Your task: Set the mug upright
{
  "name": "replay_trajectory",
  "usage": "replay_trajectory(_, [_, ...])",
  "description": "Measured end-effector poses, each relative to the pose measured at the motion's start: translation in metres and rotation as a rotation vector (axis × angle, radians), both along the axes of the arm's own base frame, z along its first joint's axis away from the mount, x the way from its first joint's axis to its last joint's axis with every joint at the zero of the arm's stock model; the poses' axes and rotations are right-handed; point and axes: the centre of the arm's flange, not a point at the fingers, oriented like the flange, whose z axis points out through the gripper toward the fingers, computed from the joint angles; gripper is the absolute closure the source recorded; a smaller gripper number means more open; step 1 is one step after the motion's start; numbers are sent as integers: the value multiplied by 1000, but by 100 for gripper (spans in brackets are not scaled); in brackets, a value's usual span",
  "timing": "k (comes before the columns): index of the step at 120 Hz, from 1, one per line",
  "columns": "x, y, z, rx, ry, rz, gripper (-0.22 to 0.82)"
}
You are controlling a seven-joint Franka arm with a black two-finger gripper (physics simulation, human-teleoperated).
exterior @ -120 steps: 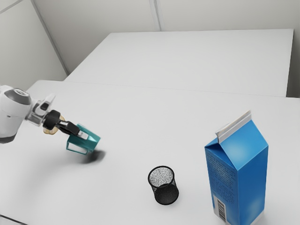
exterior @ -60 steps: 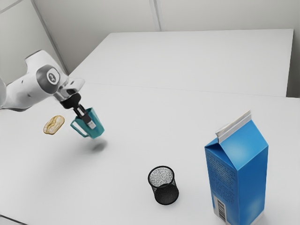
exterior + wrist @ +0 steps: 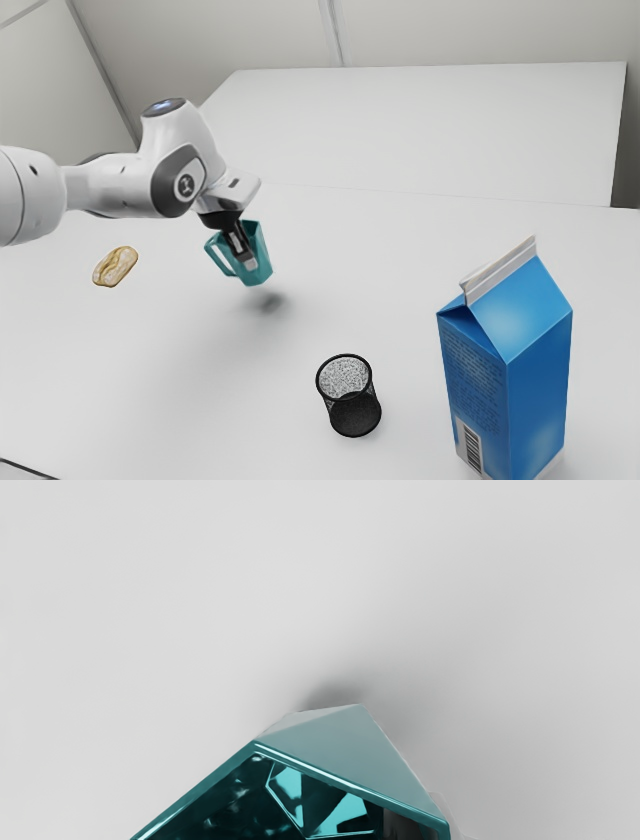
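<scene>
While the teal mug (image 3: 263, 258) hangs tilted above the tabletop (image 3: 210, 390) at the exterior view's left, the end effector (image 3: 248, 261) grips it.

I can read no words or numbers. The blue carton (image 3: 535, 375) bears fine print (image 3: 474, 385) too small for me, above a barcode (image 3: 473, 448); well apart from it, my arm (image 3: 150, 195) carries a round emblem (image 3: 186, 186).

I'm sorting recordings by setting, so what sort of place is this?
Probably a bare, simulated room for tabletop work: pale wall panels, a white table and a robot arm.
</scene>
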Motion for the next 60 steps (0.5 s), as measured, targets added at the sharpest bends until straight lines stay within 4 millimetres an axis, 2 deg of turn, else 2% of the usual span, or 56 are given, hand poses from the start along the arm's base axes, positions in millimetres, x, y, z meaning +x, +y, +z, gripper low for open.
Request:
replay_trajectory(15, [-8,24,-13,22,0,65,79])
replay_trajectory(29, [-16,31,-26,35,-1,100,79])
replay_trajectory(43, [-21,26,-35,65,-20,94,79])
replay_trajectory(60, [-23,5,-42,96,-54,55,79])
